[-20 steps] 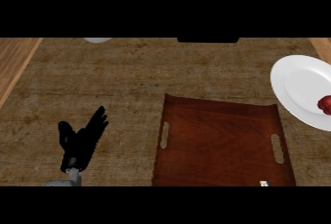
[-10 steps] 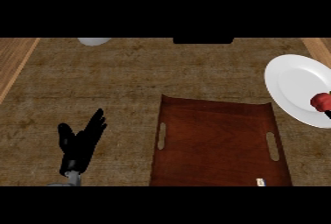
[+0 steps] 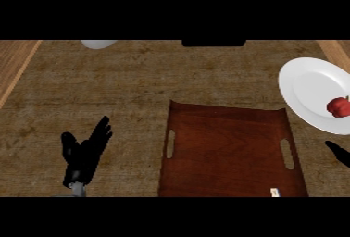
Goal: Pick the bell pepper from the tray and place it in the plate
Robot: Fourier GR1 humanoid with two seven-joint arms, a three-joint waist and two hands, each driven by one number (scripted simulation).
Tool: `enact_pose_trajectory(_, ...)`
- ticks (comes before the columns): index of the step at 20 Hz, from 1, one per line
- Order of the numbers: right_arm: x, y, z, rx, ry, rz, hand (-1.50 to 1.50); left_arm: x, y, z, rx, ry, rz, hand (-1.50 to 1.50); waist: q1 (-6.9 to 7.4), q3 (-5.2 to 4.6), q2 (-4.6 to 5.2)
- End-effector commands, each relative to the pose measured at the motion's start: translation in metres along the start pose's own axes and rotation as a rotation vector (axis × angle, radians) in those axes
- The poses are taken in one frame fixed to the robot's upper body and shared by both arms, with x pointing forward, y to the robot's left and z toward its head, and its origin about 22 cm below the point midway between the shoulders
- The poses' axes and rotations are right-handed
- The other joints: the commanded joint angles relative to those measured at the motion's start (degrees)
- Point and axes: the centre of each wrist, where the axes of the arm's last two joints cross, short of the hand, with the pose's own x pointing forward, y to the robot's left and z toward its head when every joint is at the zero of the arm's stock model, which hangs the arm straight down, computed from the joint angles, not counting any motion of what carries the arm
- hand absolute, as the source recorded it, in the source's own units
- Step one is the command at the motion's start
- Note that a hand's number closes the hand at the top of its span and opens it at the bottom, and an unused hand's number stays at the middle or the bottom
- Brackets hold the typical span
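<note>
1. Left hand (image 3: pixel 83 152): low at the view's left, over bare counter, fingers straight and spread, pointing up and slightly right, thumb apart to the left. Nothing held. Resting.
2. Right hand (image 3: pixel 339 152): only a black tip visible at the right edge, just below the plate and right of the tray. Fingers apart or together: cannot tell.
3. Bell pepper (image 3: pixel 338 107): red, lying on the white plate (image 3: pixel 304 88), toward its right side, close to the view's right edge. Partly cut off by that edge, so long axis and pointing direction not readable; visible part looks roundish. No hand touching it.
4. Plate: near the counter's right wooden border, partly out of view on the right; lower-left rim just beside the tray's upper right corner.
5. Tray (image 3: pixel 229 157): dark brown wood, centre-right, slot handles on left and right sides, slightly rotated. Small pale mark near its lower right.
6. Counter (image 3: pixel 103 92): wide bare stretch between left hand and tray, and above the tray up to the far edge.
7. Far edge: pale rounded object (image 3: pixel 97 44) upper left, dark rectangular object (image 3: pixel 213 42) upper centre, both cropped.
</note>
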Motion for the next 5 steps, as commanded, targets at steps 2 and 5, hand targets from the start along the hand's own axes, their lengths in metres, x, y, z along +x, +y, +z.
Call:
enact_pose_trajectory(2, 0.011, -0.007, 0.035, 0.003, 0.027, 0.010, -1.50, 0.011, 0.016, 0.002, -0.010, -0.006, 0.013, 0.00, 0.10, 0.01, 0.05)
enact_pose_trajectory(5, -0.001, -0.032, 0.018, 0.009, 0.020, 0.042, -1.50, -0.006, -0.006, -0.001, -0.004, -0.008, 0.000, 0.00, 0.21, 0.04, 0.13)
